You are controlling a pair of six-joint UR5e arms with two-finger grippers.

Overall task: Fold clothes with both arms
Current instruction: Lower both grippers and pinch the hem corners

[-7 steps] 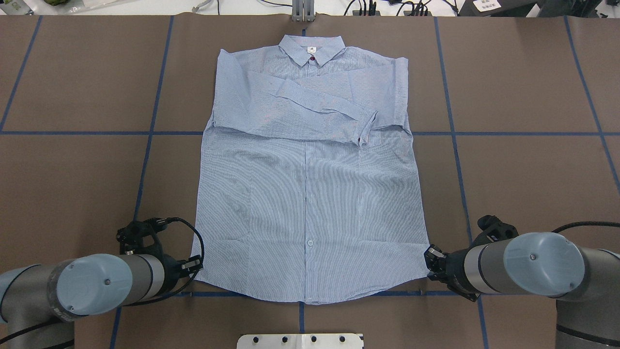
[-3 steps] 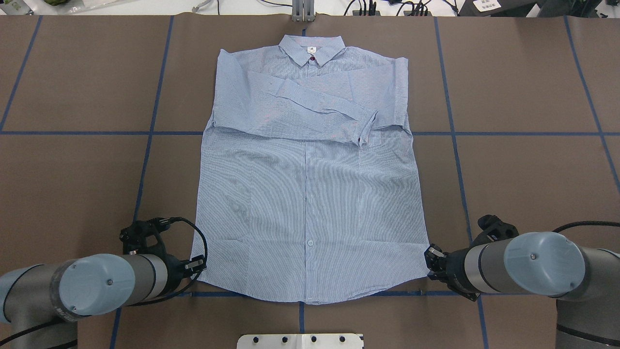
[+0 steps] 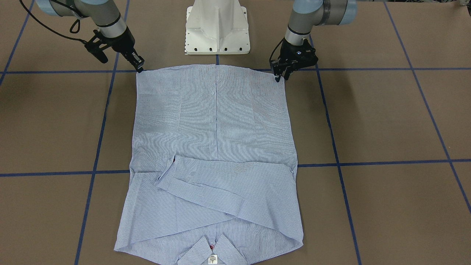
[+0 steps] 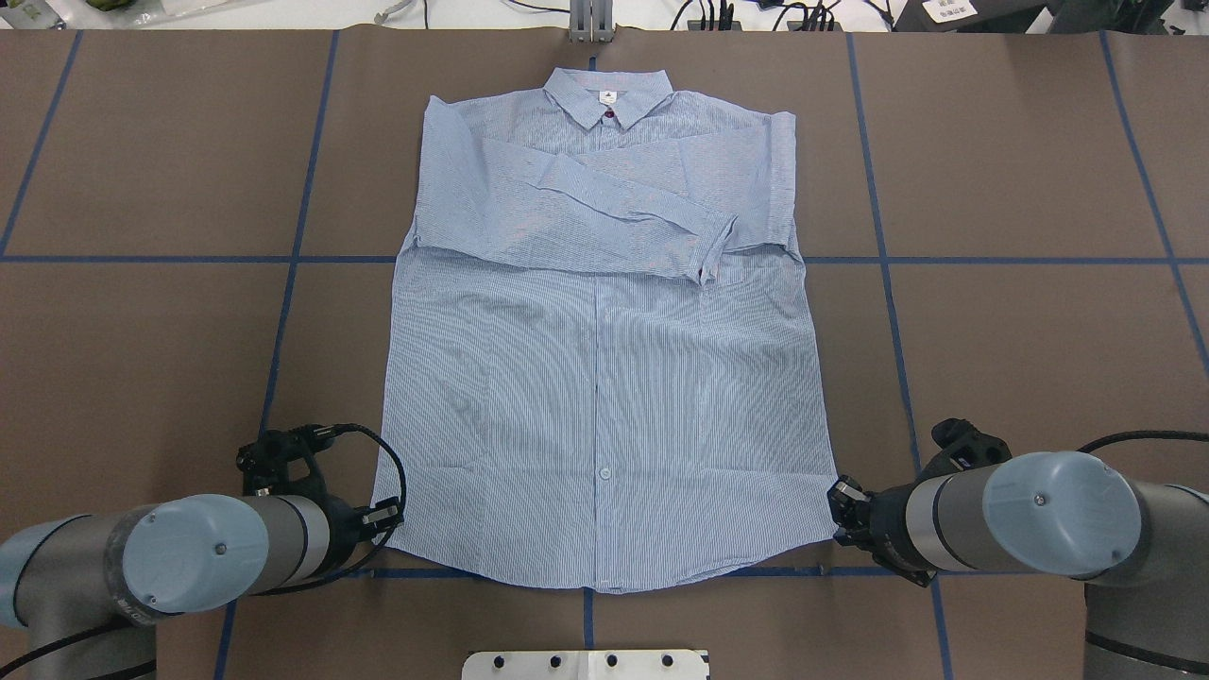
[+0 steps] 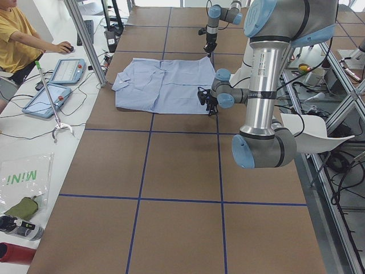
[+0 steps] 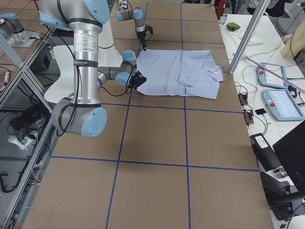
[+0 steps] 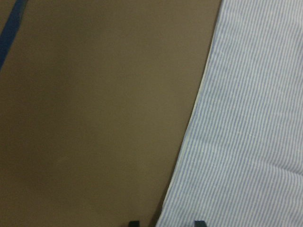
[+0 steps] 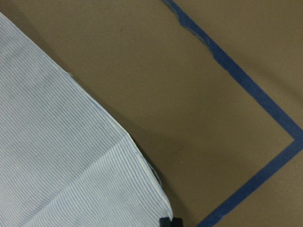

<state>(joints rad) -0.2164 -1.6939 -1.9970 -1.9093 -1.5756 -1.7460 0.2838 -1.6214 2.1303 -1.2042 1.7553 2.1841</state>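
light blue white-striped button-up shirt (image 4: 604, 378) lies flat on brown table (image 4: 142, 331), long axis away from robot, hem nearest. black right gripper (image 3: 139, 68) appears pinched on its hem corner; black left gripper (image 3: 280, 77), jaws apart, straddles opposite corner's edge.

1 camera looks down from behind the robot (image 3: 217, 29), 1 faces it across the table (image 3: 404, 110), 2 look along it from its ends, and 2 wrist cameras sit close over the shirt (image 4: 604, 397), which all 6 share.
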